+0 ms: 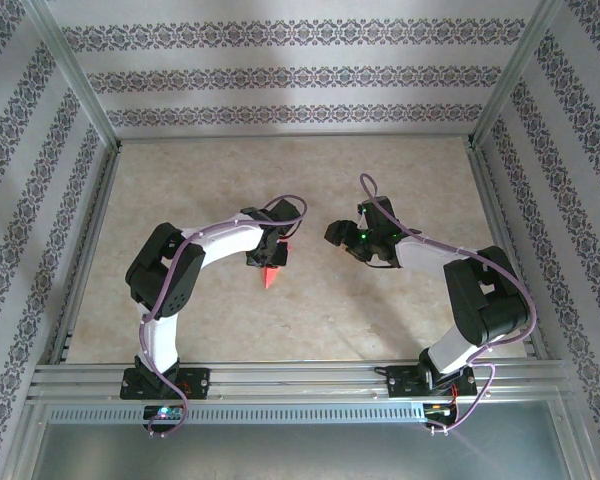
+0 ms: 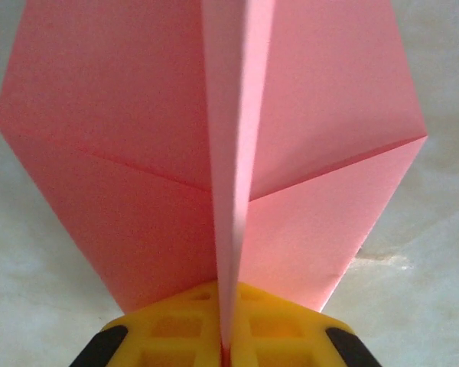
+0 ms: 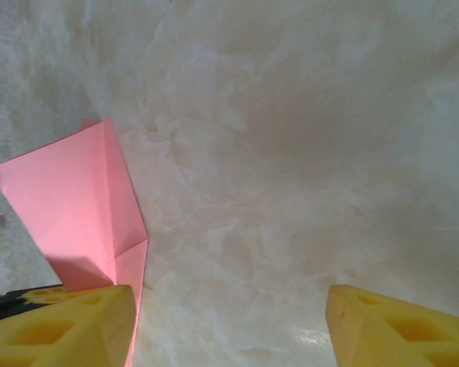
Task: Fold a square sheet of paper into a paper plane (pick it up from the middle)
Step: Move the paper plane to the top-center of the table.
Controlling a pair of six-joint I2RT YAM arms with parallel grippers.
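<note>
Marbled tabletop [image 1: 280, 180] lies beneath the paper plane [image 2: 130, 115] the left hand [image 2: 226, 325] pinches.

Paper plane [image 2: 115, 130]: thin pink-red paper, matt and smooth, with sharp, clean creases.

Left fingers [image 2: 176, 332]: yellow moulded plastic, matt, with recessed pockets. The black parts at the outer corners may be rubber or plastic; which one cannot be told.

Right fingers [image 3: 61, 321]: the same yellow plastic, with a dull finish.

Tabletop [image 3: 306, 153]: hard, smooth surface in a beige marbled pattern, with a faint sheen where light falls.

Arms [image 1: 225, 245]: white and black shells, plastic by the look of them, slightly glossy.

Cables [image 1: 364, 184]: lilac, with a smooth jacket.

Frame rails [image 1: 300, 378]: bare silvery metal with a satin finish and grooves along their length.

Walls [image 1: 280, 80]: matt, printed with bands of a floral pattern.
</note>
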